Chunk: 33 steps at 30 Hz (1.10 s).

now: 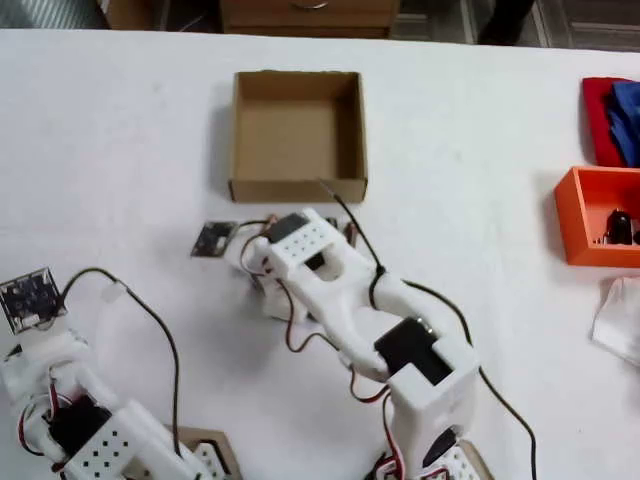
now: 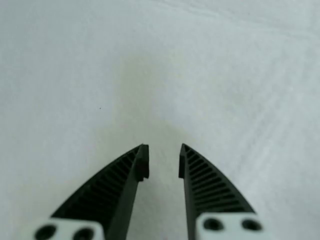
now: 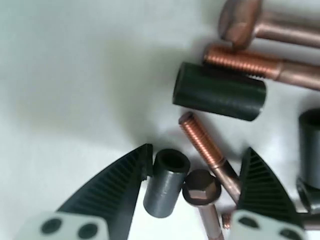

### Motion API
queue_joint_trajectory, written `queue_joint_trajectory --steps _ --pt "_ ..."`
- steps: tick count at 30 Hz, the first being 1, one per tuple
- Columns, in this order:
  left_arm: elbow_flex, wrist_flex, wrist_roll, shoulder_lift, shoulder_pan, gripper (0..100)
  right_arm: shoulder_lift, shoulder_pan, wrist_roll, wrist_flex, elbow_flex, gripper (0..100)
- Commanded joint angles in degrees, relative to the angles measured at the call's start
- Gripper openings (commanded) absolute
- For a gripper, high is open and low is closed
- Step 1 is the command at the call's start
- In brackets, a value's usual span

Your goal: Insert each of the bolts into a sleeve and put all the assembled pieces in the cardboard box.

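Observation:
My right gripper (image 3: 197, 162) is open just above the table, straddling a small dark sleeve (image 3: 167, 182) and a copper bolt with a hex head (image 3: 201, 190). The sleeve touches one finger (image 3: 125, 185). A second threaded bolt (image 3: 207, 150) lies slanted between the fingers. Beyond them lie a larger black sleeve (image 3: 220, 92) and two more copper bolts (image 3: 260, 65), and another dark sleeve (image 3: 310, 135) sits at the edge. The right arm (image 1: 330, 270) ends just in front of the empty cardboard box (image 1: 297, 135). My left gripper (image 2: 164, 162) is open over bare white table, holding nothing.
The left arm (image 1: 60, 400) sits at the near left corner. An orange bin (image 1: 585, 215) with dark parts stands at the right, with red and blue cloth (image 1: 612, 120) behind it and a white crumpled sheet (image 1: 620, 320) nearer.

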Motion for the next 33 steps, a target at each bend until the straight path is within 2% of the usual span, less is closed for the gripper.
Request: queue_joint_trajectory --steps 1,9,14,27,33 --pt "1.45 -0.18 -0.09 -0.44 0.44 13 0.13 1.19 -2.11 1.19 -1.05 27.2" --pt "1.45 -0.18 -0.09 -0.44 0.44 13 -0.48 1.19 -2.29 7.25 -4.84 27.2" --pt "1.45 -0.18 -0.09 -0.44 0.62 13 -5.85 1.27 -2.29 9.36 -4.31 27.2" --pt "1.45 -0.18 -0.09 -0.44 0.53 13 -8.13 1.27 -2.29 8.92 1.58 32.3" --pt "1.45 -0.18 -0.09 -0.44 0.53 13 -7.87 1.27 -2.29 3.47 4.57 32.3"
